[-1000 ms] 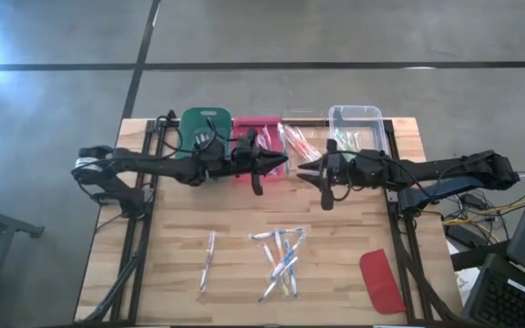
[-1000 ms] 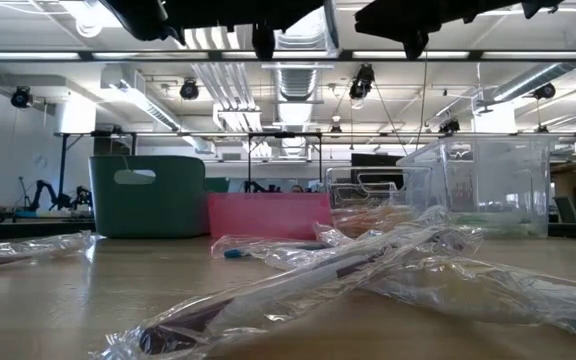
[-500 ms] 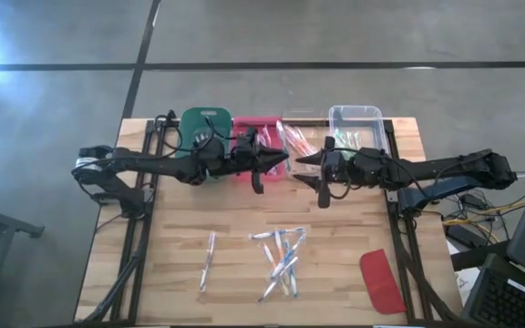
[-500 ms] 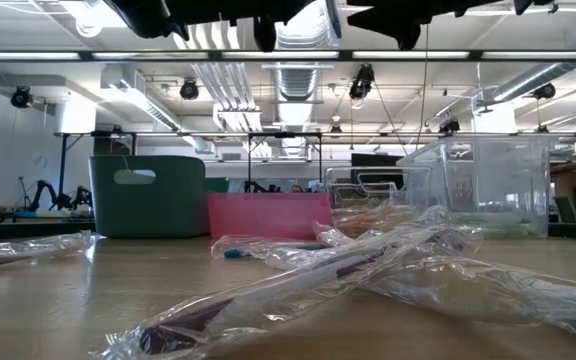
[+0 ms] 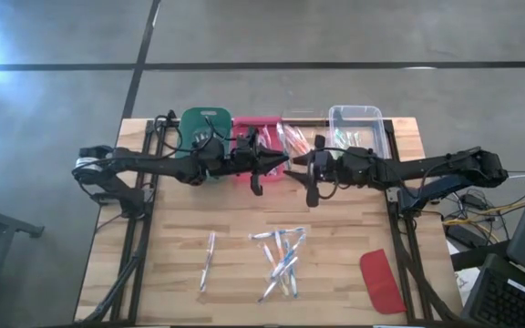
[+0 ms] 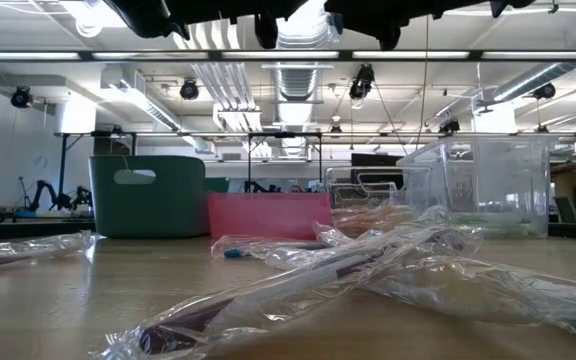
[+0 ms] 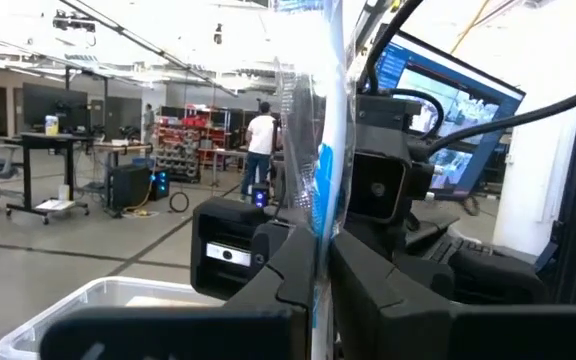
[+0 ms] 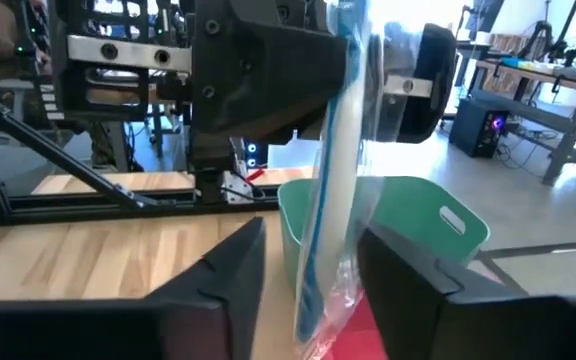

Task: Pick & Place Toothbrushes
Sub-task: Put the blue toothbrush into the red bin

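My left gripper is high over the table's middle, shut on a blue toothbrush in a clear wrapper. My right gripper faces it from the right, open. Its two fingers stand on either side of the wrapped toothbrush and do not plainly touch it. Several wrapped toothbrushes lie in a loose heap on the wooden table, and one lies alone to their left. The same heap fills the foreground of the low view. My left gripper pinches the wrapped toothbrush between its two fingers, partway along its length. The fingers come about level from the table's left and lie across it. The toothbrush stands roughly upright, clear of the table, and its wrapper's lower end hangs free.
Along the far edge stand a green bin, a pink bin, a small clear tray with pink and orange toothbrushes and a larger clear bin. A flat red lid lies near the front right corner.
My right gripper has gone toward the table's left, up to the left gripper, and its fingers now stand around the held toothbrush. My left gripper has kept its place and its hold.
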{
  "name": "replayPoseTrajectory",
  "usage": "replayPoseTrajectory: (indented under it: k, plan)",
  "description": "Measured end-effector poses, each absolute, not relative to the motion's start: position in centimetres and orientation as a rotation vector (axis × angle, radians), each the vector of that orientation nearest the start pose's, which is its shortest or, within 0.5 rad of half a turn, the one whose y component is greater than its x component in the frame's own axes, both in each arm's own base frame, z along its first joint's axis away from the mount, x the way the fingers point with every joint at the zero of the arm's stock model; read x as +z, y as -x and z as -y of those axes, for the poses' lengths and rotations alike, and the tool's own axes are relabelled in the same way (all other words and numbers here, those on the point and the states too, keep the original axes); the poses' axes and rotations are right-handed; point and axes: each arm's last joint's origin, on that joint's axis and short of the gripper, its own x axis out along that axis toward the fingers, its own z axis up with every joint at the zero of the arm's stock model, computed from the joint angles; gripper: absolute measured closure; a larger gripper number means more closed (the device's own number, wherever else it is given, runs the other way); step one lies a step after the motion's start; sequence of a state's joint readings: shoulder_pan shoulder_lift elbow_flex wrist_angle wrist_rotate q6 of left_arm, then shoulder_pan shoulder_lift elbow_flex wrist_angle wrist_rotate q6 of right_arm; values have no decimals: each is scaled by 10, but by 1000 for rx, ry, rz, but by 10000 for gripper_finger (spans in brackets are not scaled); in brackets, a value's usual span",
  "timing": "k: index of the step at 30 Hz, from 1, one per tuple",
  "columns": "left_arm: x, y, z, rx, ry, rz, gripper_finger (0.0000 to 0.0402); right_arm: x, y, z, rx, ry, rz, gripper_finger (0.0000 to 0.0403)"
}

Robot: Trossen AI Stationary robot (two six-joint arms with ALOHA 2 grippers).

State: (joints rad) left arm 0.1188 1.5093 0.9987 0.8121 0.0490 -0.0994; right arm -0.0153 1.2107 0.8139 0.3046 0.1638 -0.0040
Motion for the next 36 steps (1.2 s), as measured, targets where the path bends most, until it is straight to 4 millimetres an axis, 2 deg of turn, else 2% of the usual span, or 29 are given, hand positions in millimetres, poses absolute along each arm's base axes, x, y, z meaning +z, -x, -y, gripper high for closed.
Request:
replayPoseTrajectory:
  k: [8, 16, 21, 31, 36]
  plan:
    - [328, -337, -38, 34, 67, 301, 378, 304, -271, 10, -191, 4, -87, 377]
    - [328, -337, -38, 33, 70, 300, 362, 304, -271, 11, -192, -2, -86, 381]
    - [325, -337, -38, 27, 39, 255, 330, 307, -266, 11, -220, 14, -93, 384]
    - [341, -328, -37, 39, -159, 60, 206, 329, -222, 13, -313, 3, -196, 385]
    - [357, -327, -36, 81, -360, -121, 175, 325, -202, 16, -353, -99, -352, 385]
